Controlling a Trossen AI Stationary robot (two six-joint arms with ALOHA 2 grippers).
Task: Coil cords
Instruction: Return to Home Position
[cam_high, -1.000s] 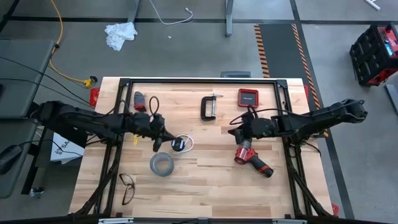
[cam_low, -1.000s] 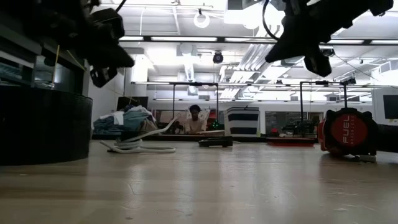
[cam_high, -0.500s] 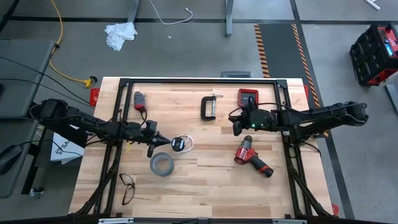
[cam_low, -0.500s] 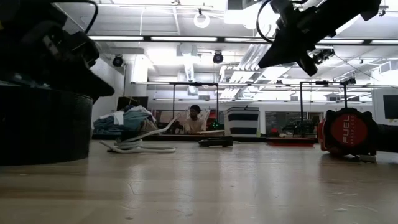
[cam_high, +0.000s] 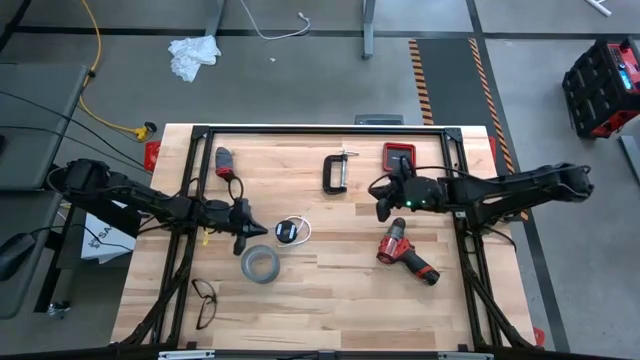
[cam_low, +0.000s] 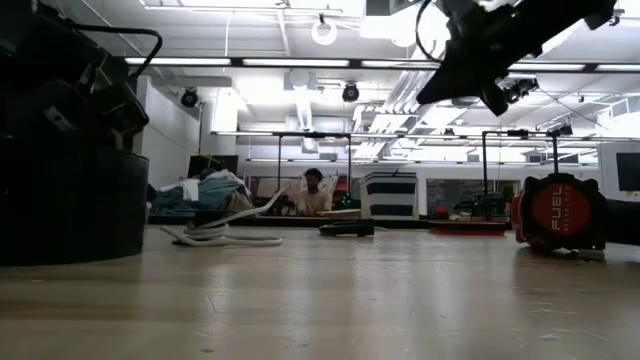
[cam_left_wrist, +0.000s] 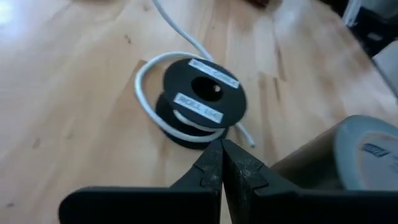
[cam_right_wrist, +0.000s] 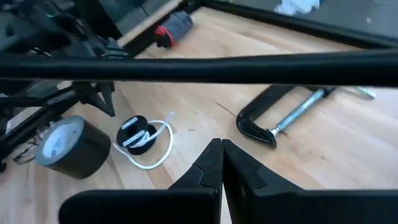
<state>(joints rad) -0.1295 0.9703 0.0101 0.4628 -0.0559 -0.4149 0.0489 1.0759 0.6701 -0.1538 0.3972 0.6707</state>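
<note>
Risk first: cord (cam_high: 305, 228) lies in a loose loop, not wound tight, so a low sweep could snag it and unwind the coil.

High view: left pincer (cam_high: 247, 232) clenched, empty, near spool (cam_high: 286, 231), which sits at its 3 o'clock. Tape roll (cam_high: 259, 263) at spool's 7 o'clock. Right pincer (cam_high: 381, 207) well apart at spool's 2 o'clock, drill (cam_high: 405, 255) at its 5.

Low view: right pincer (cam_low: 492, 98) hangs clear above the table. White loops (cam_low: 222, 237) on the wood look like the cord. Left fingers unreadable here.

Left wrist: fingertips (cam_left_wrist: 211, 163) pressed together, holding nothing, touching nothing. Spool (cam_left_wrist: 199, 102) close ahead, cord (cam_left_wrist: 146, 93) ringing it slackly. Most likely snag point.

Right wrist: fingertips (cam_right_wrist: 212, 163) closed, empty. Clamp (cam_right_wrist: 280, 121) and spool (cam_right_wrist: 138, 135) both apart from them.
</note>
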